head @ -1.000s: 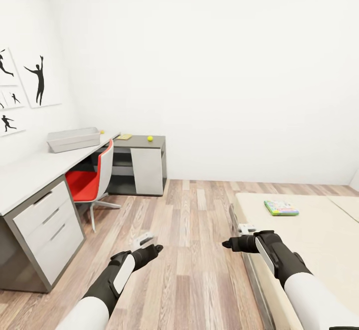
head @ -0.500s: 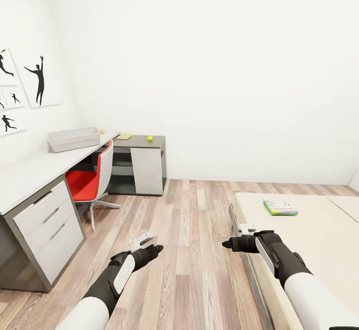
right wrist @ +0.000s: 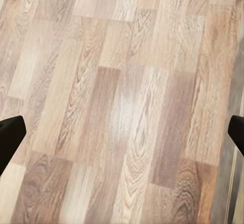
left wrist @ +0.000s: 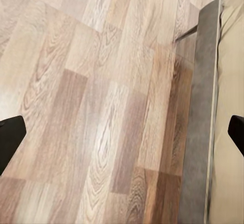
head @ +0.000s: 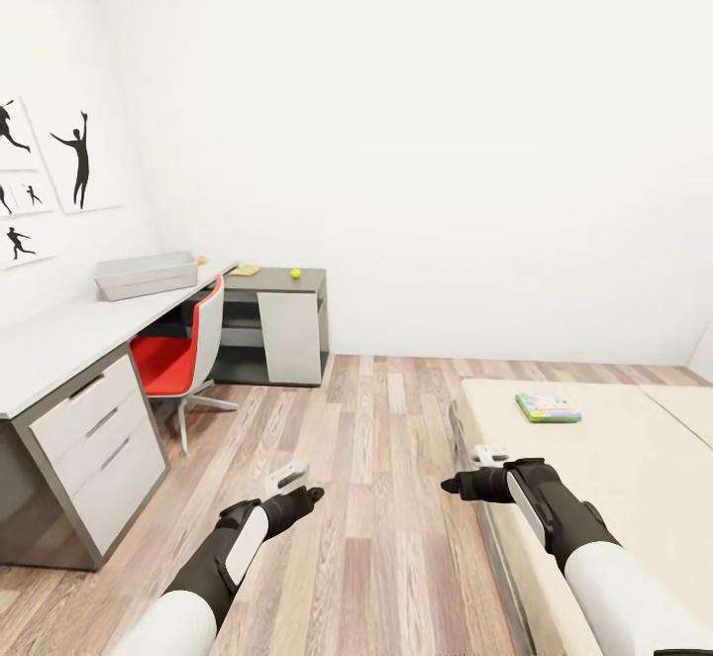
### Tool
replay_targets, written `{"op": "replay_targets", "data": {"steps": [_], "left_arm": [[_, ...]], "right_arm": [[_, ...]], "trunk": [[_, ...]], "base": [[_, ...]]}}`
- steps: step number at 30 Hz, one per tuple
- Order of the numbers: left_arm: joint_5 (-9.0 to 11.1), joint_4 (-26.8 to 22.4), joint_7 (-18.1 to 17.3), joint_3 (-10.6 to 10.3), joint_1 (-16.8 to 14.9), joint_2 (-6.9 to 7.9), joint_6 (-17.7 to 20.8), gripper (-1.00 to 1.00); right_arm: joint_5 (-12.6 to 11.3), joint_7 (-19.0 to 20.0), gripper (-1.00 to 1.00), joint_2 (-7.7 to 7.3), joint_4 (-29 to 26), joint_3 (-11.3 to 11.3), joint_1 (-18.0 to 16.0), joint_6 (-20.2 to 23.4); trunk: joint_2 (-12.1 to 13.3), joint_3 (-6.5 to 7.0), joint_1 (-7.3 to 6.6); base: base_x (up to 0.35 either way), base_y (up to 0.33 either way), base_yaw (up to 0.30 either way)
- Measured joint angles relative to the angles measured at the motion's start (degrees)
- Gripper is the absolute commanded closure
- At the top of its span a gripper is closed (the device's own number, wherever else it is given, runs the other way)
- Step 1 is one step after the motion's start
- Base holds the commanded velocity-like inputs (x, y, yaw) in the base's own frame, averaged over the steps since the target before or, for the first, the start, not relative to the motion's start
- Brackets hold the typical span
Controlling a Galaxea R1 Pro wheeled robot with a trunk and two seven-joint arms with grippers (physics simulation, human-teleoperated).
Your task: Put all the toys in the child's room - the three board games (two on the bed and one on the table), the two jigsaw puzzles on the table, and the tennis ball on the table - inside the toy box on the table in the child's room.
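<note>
Both end effectors, left (head: 289,479) and right (head: 473,469), hang wide open and empty over the floor (head: 386,497). A board game (head: 548,407) lies on the bed (head: 614,458); bin (head: 147,274) and ball (head: 294,273) sit on the bench (head: 59,339).

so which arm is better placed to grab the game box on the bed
The right arm, probably. The game box lies on the bed, on the robot's right, and the right end effector already hangs at the bed's near edge. The left end effector is over the floor. Both look open and empty.
</note>
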Motion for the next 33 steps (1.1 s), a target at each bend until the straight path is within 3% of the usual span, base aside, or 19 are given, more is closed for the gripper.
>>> {"op": "replay_targets", "data": {"steps": [33], "left_arm": [[0.01,0.00,-0.10,0.07,0.01,0.00,0.00,-1.00]], "right_arm": [[0.00,0.02,-1.00,-0.09,0.00,-0.08,0.00,0.01]], "trunk": [[0.00,0.00,0.00]], "base": [[-0.008,-0.005,-0.052]]}}
